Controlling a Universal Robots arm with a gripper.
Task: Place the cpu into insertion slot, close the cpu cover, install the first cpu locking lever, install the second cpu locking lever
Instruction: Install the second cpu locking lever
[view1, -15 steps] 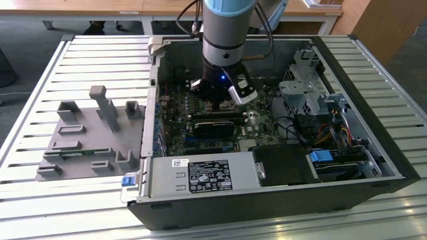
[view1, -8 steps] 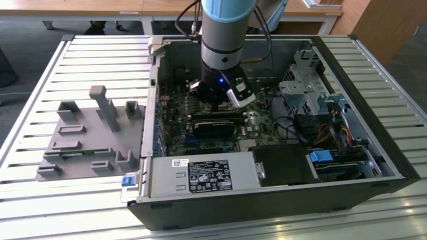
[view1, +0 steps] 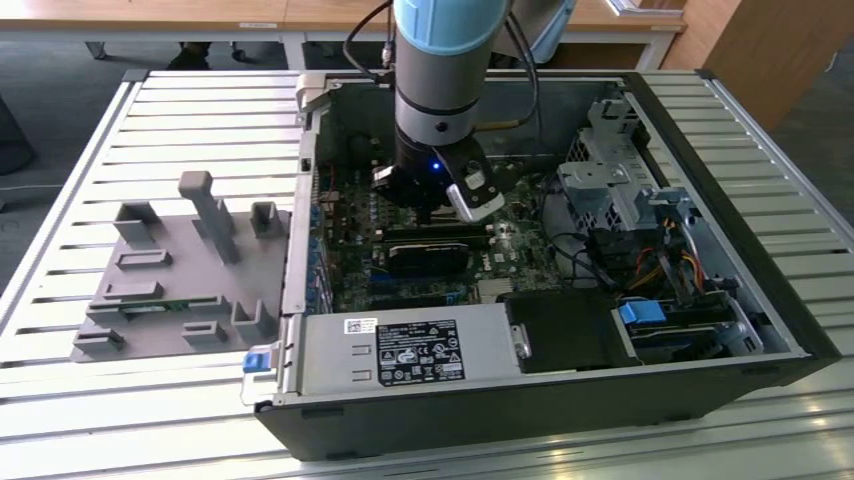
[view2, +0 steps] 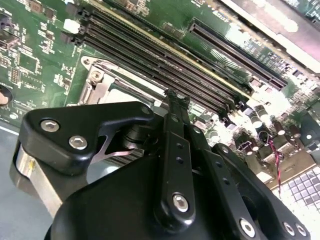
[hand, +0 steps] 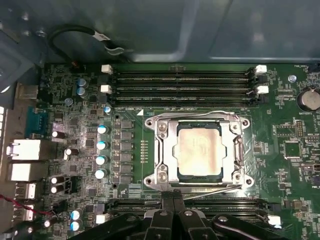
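Observation:
In the first wrist view the cpu, a silver-grey square, lies in the insertion slot on the green board. The cpu cover, a silver frame, is folded down flat around it. One thin lever wire runs along the socket edge nearest my gripper, and another runs along the far edge. My gripper's black fingers are shut with nothing between them, right at that near edge. The second wrist view has the shut gripper just over the socket's metal frame. In the exterior view my gripper reaches down into the computer case.
Long black memory slots flank the socket on two sides. Capacitors and rear ports stand beside it. The case walls, drive cage and power supply surround the board. A grey fixture plate lies on the exterior view's left.

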